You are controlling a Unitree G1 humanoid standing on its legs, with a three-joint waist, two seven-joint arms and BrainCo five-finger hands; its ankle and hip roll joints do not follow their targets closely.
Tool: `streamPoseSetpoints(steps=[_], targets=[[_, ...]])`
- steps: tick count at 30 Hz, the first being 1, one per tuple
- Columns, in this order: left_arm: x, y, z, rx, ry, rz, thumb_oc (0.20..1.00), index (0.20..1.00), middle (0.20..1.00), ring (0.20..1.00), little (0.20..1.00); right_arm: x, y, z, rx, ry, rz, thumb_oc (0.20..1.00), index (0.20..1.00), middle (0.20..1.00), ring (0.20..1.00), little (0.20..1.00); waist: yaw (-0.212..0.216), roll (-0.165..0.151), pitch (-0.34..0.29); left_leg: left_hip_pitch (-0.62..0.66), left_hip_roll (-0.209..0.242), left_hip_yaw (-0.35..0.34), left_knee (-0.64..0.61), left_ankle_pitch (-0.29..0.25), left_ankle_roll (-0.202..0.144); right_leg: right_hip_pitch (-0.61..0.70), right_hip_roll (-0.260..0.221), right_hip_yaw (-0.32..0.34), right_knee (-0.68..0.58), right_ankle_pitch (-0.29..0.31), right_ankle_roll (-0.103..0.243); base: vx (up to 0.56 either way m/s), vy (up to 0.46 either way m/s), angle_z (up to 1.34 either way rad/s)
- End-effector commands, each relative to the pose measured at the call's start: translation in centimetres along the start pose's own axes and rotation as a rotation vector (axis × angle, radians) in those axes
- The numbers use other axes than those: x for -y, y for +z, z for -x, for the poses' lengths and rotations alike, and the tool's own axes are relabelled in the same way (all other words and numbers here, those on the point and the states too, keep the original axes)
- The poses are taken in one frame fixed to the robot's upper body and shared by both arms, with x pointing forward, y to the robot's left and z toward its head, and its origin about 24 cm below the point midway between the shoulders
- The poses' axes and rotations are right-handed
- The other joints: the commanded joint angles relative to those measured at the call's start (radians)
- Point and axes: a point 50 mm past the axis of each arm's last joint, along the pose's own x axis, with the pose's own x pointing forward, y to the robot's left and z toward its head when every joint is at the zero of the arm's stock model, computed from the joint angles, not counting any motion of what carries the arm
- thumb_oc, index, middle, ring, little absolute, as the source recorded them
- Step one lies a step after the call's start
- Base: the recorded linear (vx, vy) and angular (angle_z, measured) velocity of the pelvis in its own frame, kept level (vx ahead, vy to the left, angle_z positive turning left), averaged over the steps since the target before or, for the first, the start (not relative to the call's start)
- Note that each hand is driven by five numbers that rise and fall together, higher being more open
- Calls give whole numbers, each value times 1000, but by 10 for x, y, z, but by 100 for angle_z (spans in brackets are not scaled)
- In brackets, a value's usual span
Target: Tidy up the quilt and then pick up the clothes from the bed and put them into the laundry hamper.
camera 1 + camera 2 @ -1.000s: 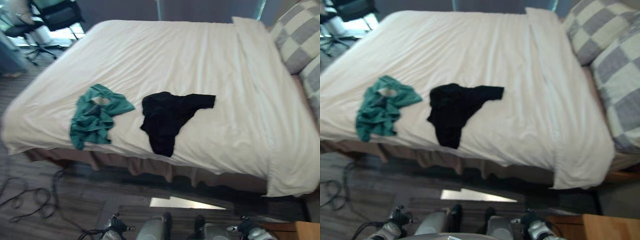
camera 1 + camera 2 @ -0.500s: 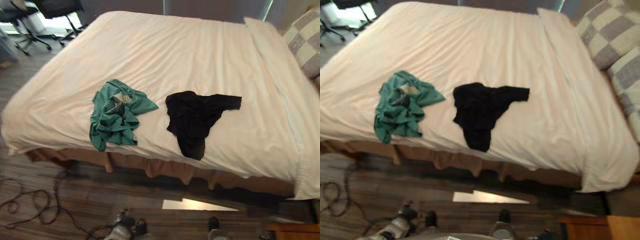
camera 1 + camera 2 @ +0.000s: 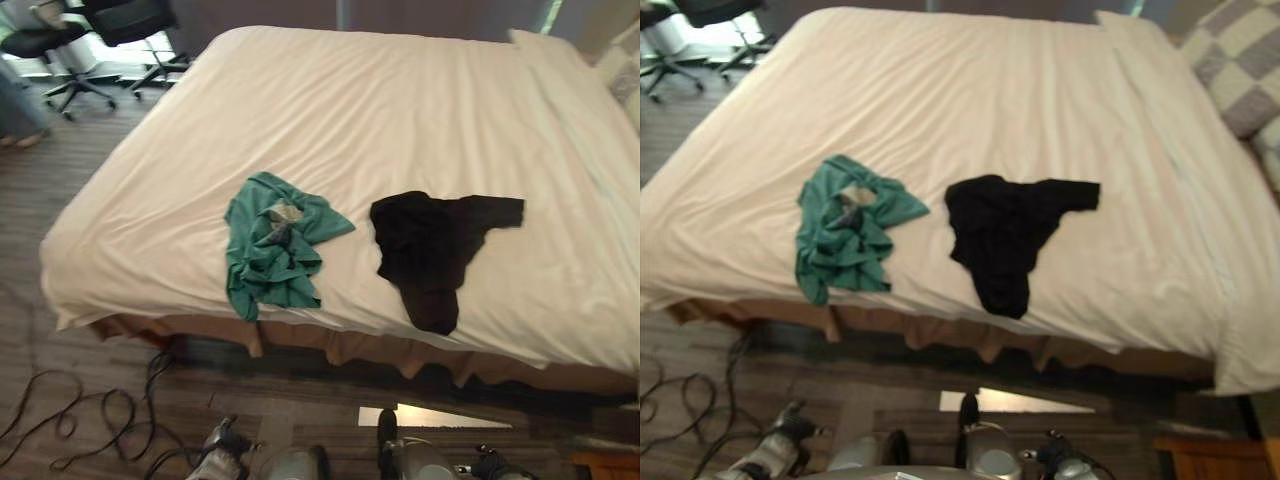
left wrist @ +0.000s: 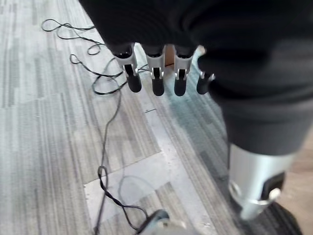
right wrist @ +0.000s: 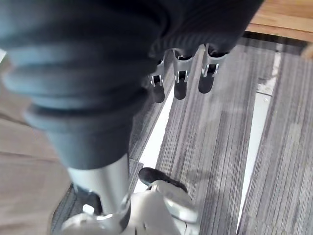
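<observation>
Left eye view: quilt point(image 3: 400, 110) looks wrinkled; green garment point(image 3: 272, 245) at centre awaits pickup, left hand point(image 4: 154, 73) and right hand point(image 5: 181, 73) hanging slack and empty.

This place is a bedroom, because a wide bed point(image 3: 700, 300) with a cream quilt point(image 3: 990, 90) takes most of the space, and checked pillows point(image 3: 1240, 60) lie at its head. Two pieces of clothing, a green garment point(image 3: 845, 225) and a black garment point(image 3: 1010, 225), lie on the quilt near the bed's edge. The floor point(image 3: 60, 330) is of grey striped carpet tiles, and black office chairs point(image 3: 120, 20) stand in the far corner, so the room has also a small work corner.
</observation>
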Motion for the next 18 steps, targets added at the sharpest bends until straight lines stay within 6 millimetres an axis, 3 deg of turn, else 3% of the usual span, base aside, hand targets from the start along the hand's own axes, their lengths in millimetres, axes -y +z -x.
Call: streamPoseSetpoints(steps=[1,3,4,6,9,11,15,18], targets=[[-10,40,-3,131,40,-4,1000,1000,1000,1000,1000,19,29,-3,81,-68,17,1000,1000,1000,1000,1000,-38,15,37,39,75,24,-173,-28,51,63,-4,37,-113,25,105,147,369,0],[-5,39,-3,128,32,-19,1000,1000,1000,1000,1000,19,34,-3,97,-62,28,1000,1000,1000,1000,1000,-35,32,15,101,100,-3,-354,-9,68,54,-17,84,-126,33,128,170,520,-67],[-2,43,-3,139,35,-25,1000,1000,1000,1000,1000,20,33,-3,105,-67,24,1000,1000,1000,1000,1000,-42,51,-5,142,138,-59,-500,32,68,47,-35,113,-133,31,146,185,555,-116],[2,44,-2,142,18,-36,1000,1000,1000,1000,1000,18,29,-3,105,-62,26,1000,1000,1000,1000,1000,-56,68,-29,197,156,-60,-577,46,71,52,-30,123,-133,28,160,162,415,-75],[-2,47,-3,153,32,-44,1000,1000,1000,1000,1000,15,28,-2,106,-64,47,1000,1000,1000,1000,1000,-66,58,-41,205,132,-56,-586,47,69,42,-51,128,-127,55,174,70,315,-53],[-6,44,-3,147,43,-54,1000,1000,1000,1000,1000,8,26,-2,98,-45,69,1000,1000,1000,1000,1000,-62,41,-35,226,105,-37,-586,29,86,38,-68,145,-118,73,191,21,257,-18],[-24,37,-5,115,98,-52,1000,1000,1000,1000,1000,-2,39,-1,127,-13,106,1000,1000,1000,1000,1000,-40,17,-9,221,85,-8,-586,18,111,-25,-79,161,-51,93,212,-77,145,-20],[-37,-9,-2,-37,146,-4,1000,1000,1000,1000,1000,2,22,-2,61,-25,106,1000,1000,1000,1000,1000,-12,10,-16,221,57,-30,-586,12,126,-2,-33,208,-14,44,191,13,74,1]])
